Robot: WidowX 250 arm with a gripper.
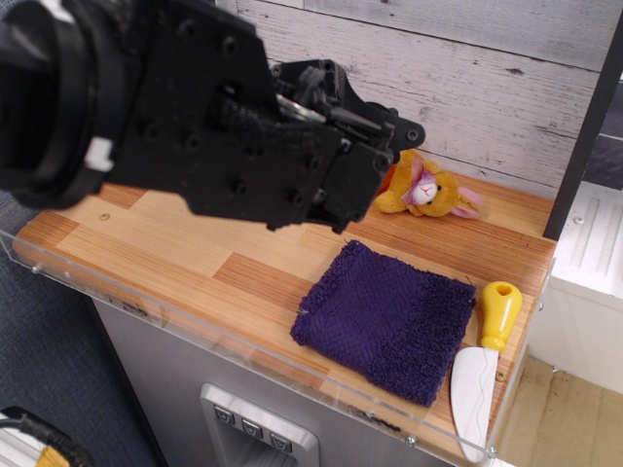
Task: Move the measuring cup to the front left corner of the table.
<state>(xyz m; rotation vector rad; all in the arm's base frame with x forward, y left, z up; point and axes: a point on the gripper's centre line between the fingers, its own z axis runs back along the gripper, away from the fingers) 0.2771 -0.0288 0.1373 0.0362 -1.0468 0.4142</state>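
My black arm and gripper (362, 161) fill the upper left of the view and reach toward the back of the table (185, 243). A small amber-orange sliver (386, 179) shows just past the gripper's end, left of the plush toy. It looks like the measuring cup, mostly hidden behind the gripper. The fingers are hidden by the gripper's body, so I cannot tell whether they are open or shut. The table's front left corner (39, 243) lies below the arm.
A yellow plush toy (428, 191) lies at the back near the wall. A purple towel (386, 317) lies at the front right. A toy knife (484, 365) with a yellow handle lies at the right edge. A clear acrylic rim (195, 326) runs along the front.
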